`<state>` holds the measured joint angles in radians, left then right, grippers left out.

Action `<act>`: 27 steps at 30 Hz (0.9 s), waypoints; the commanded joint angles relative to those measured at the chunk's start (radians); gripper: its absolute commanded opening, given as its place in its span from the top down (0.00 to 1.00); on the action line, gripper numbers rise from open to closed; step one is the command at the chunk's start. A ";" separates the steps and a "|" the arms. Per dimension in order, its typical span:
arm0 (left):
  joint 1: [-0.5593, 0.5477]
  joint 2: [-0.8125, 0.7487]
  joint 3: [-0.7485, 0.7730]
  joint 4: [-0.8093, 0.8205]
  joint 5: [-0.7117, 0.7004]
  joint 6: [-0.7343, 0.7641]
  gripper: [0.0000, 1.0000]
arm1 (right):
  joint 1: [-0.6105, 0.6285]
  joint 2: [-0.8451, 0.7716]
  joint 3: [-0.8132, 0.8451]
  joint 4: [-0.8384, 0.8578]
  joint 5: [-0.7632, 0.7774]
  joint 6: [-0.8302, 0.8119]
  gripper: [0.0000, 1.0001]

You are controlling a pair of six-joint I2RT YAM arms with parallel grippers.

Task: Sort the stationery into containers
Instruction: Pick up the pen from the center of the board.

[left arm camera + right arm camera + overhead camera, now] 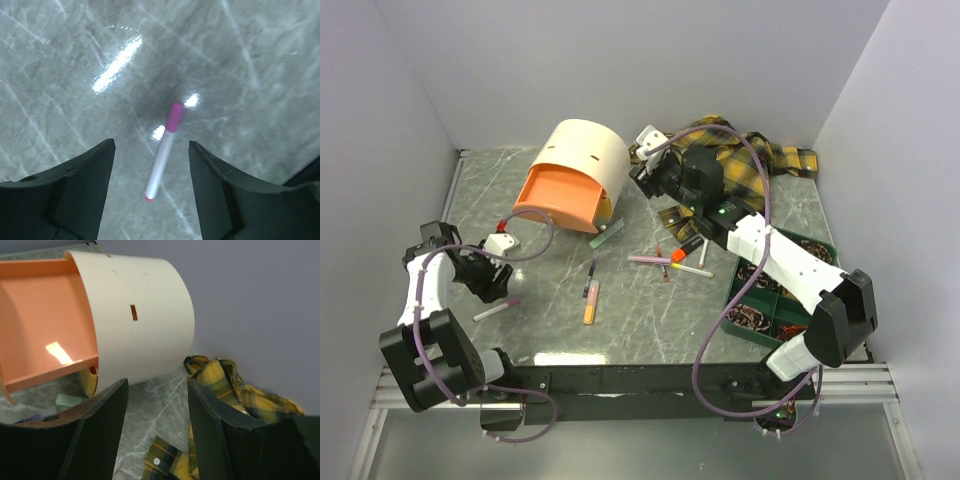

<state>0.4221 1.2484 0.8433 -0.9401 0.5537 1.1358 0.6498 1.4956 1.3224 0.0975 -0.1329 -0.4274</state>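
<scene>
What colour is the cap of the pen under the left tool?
The cap is pink, on a white pen; the left wrist view shows it best.

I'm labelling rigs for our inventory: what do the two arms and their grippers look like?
The left arm and right arm share white link shells and chunky black joints; a mauve cable loops along each. The left gripper and right gripper each have two broad dark fingers.

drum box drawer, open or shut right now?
Open. The orange drawer sticks well out of the cream drum box in the top view, and the right wrist view looks straight into its exposed inside.
</scene>
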 commanded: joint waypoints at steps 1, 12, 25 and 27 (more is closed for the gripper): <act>0.000 0.005 -0.045 0.049 -0.047 0.103 0.35 | -0.010 -0.057 -0.043 0.106 0.022 0.019 0.41; 0.000 0.068 -0.141 0.112 -0.090 0.185 0.37 | -0.021 -0.080 -0.078 0.119 0.024 -0.030 0.40; 0.001 0.230 -0.159 0.121 -0.170 0.208 0.92 | -0.039 -0.112 -0.124 0.117 0.013 -0.070 0.39; 0.000 0.217 -0.151 0.086 -0.161 0.194 0.99 | -0.042 -0.113 -0.121 0.116 0.015 -0.074 0.39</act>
<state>0.4221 1.4296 0.7311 -0.8009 0.4393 1.3209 0.6178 1.4261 1.2140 0.1719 -0.1207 -0.4759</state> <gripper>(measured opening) 0.074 0.603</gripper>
